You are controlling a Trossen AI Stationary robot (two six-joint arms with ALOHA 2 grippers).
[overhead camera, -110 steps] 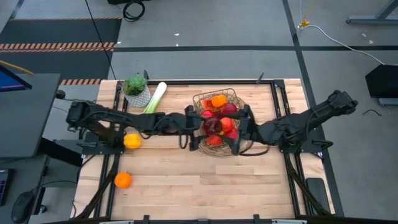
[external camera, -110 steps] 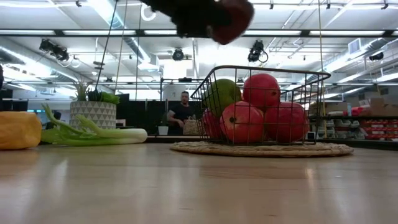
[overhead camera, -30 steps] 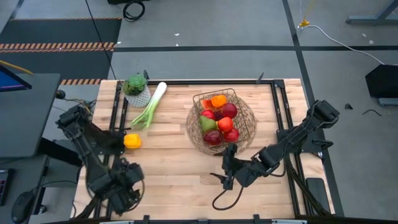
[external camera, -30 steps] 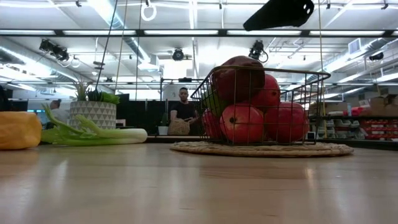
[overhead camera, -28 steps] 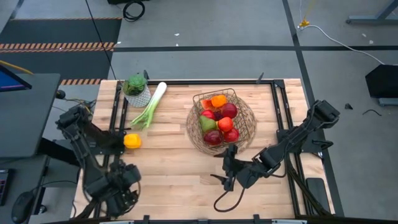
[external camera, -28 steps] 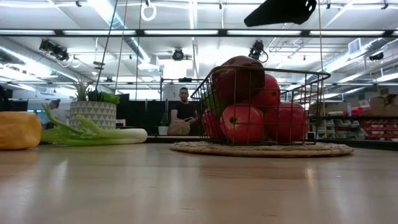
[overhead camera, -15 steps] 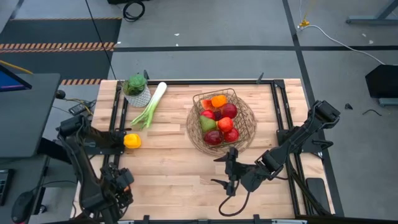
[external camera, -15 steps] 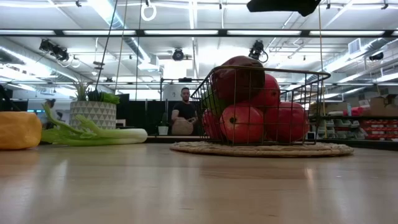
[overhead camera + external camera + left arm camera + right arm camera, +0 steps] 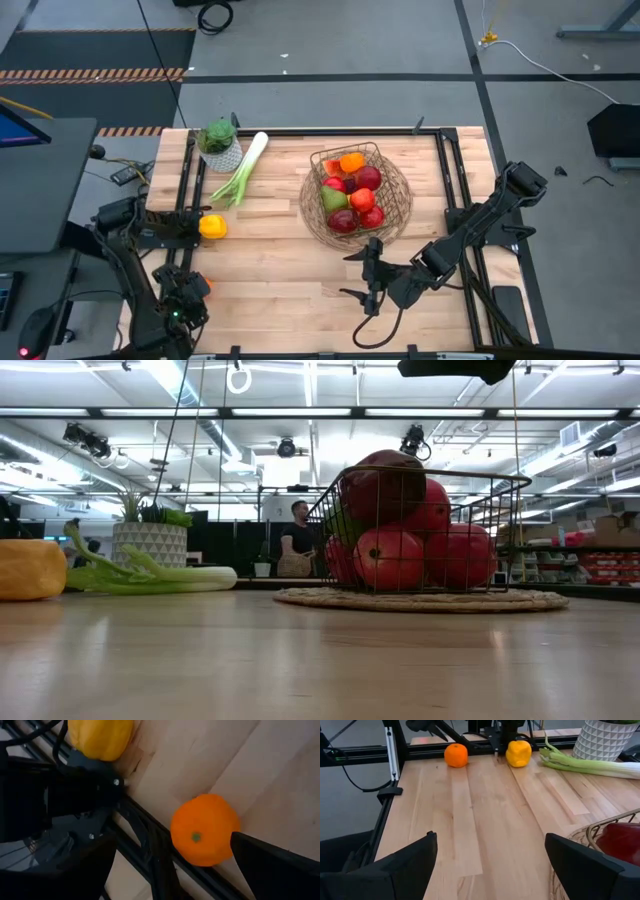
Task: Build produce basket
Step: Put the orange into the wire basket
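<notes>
My left gripper (image 9: pixel 185 300) hangs over the near left table corner, fingers spread wide on either side of the loose orange (image 9: pixel 204 830), touching nothing. In the high view the gripper hides most of that orange. My right gripper (image 9: pixel 366 282) hovers near the front edge, jaws wide and empty. The wire basket (image 9: pixel 390 205) sits on a woven mat (image 9: pixel 420 600) and holds red apples (image 9: pixel 343 220), a green pear (image 9: pixel 331 198) and an orange (image 9: pixel 351 161). A yellow pepper (image 9: pixel 212 226) and a leek (image 9: pixel 240 168) lie on the table outside it.
</notes>
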